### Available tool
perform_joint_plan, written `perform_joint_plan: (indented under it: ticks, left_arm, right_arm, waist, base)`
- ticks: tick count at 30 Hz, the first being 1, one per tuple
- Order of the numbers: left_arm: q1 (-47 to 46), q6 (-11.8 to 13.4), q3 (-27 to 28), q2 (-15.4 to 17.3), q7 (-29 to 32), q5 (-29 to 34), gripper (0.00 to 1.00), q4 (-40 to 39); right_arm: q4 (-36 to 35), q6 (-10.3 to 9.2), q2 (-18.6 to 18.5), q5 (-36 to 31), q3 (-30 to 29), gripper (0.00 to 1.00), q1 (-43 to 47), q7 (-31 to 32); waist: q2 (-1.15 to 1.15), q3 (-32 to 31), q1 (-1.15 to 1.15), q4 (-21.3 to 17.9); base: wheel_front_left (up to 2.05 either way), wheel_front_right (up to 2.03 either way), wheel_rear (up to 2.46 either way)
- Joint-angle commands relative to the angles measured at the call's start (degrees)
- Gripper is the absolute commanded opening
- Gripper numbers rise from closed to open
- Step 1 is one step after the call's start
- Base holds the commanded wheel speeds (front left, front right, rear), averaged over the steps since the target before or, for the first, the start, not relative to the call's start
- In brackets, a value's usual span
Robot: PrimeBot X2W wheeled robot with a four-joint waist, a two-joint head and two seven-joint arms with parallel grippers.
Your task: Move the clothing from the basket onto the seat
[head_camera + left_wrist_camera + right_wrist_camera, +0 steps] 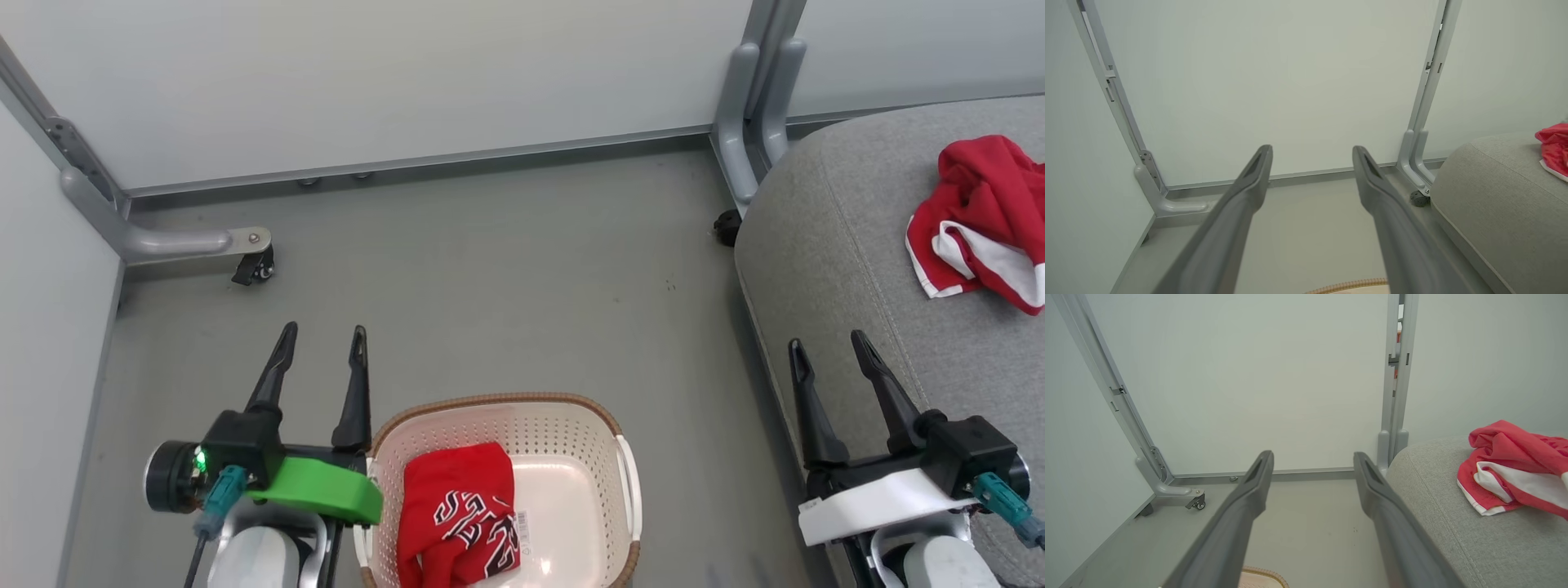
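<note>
The basket (pixel 490 429) runs off the head view's bottom edge, and so does the jersey (pixel 457 510) inside it, whose folded lettering cannot be read. The right edge cuts the shorts (pixel 976 208) and the seat (pixel 833 261).

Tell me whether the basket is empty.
No, a red jersey with black-and-white lettering lies inside the basket, toward its left side.

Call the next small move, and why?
Probably swing the left gripper over the cream perforated plastic basket and down onto the red lettered jersey: it lies inside, nearest that gripper, whose jaws stand open and empty. The red-and-white shorts already rest on the grey fabric seat.
</note>
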Motion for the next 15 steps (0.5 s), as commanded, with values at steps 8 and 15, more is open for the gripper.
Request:
perform_joint_plan:
  ticks: [8, 15]
  left_arm:
    - [-6.09, -1.77, -4.97, 0.07, -0.05, 1.22, 1.0, 3.47]
    - [-11.6, -2.48, -8.53, 0.89, -0.04, 3.24, 1.0, 10.05]
  right_arm:
    - [-1.25, -0.06, -0.15, 0.06, 2.51, 1.0, -3.63, -0.12]
    - [-2.73, -0.06, -0.15, 0.27, 3.88, 1.0, -7.46, -0.12]
  waist:
    - [0.57, 5.49, 0.0, -4.07]
    - [0.57, 11.78, 0.0, -7.92]
  base:
    - [0.0, 0.0, 0.0]
    - [0.0, 0.0, 0.0]
